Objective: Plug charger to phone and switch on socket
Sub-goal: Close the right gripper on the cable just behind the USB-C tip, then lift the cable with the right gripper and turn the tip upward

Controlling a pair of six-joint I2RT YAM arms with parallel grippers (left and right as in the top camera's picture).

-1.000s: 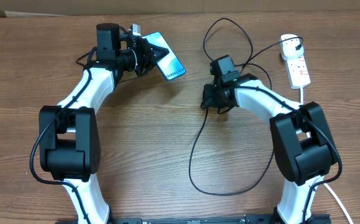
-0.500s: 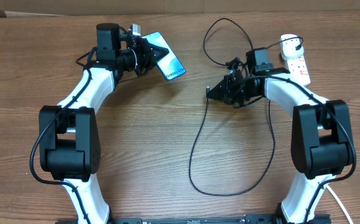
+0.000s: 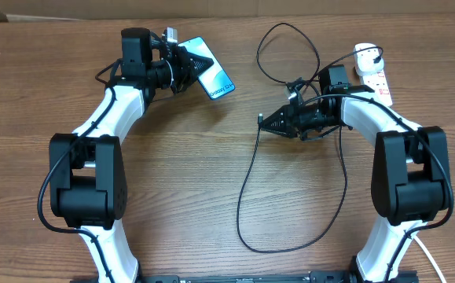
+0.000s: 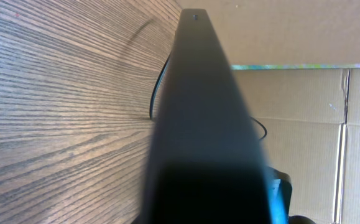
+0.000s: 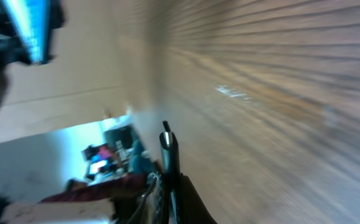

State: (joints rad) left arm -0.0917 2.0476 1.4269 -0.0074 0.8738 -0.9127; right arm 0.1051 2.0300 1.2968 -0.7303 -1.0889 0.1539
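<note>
We see the left tool [image 3: 186,67] pressed onto the phone [image 3: 213,78], pinching it by one long side and holding it tilted above the wooden surface [image 3: 172,181] near the far edge, its light-blue screen facing up and to the right. From the left wrist view the phone [image 4: 204,124] shows only as a dark, thin edge running away from the camera.

The right tool [image 3: 268,123] points left toward the phone, well apart from it, and pinches the charger [image 3: 247,181] close to its free end. The right wrist view is blurred, yet we can make out the connector tip [image 5: 168,144] sticking out between the fingers, and the phone's glow [image 5: 33,31] in the upper left corner.

From the right tool the black cable drops toward us in a wide loop on the surface, climbs back past the right arm, curls once more at the far side and reaches the plug [image 3: 367,53] seated in the socket [image 3: 378,85]. The socket lies flat at the far right. We cannot tell how its switches are set.
</note>
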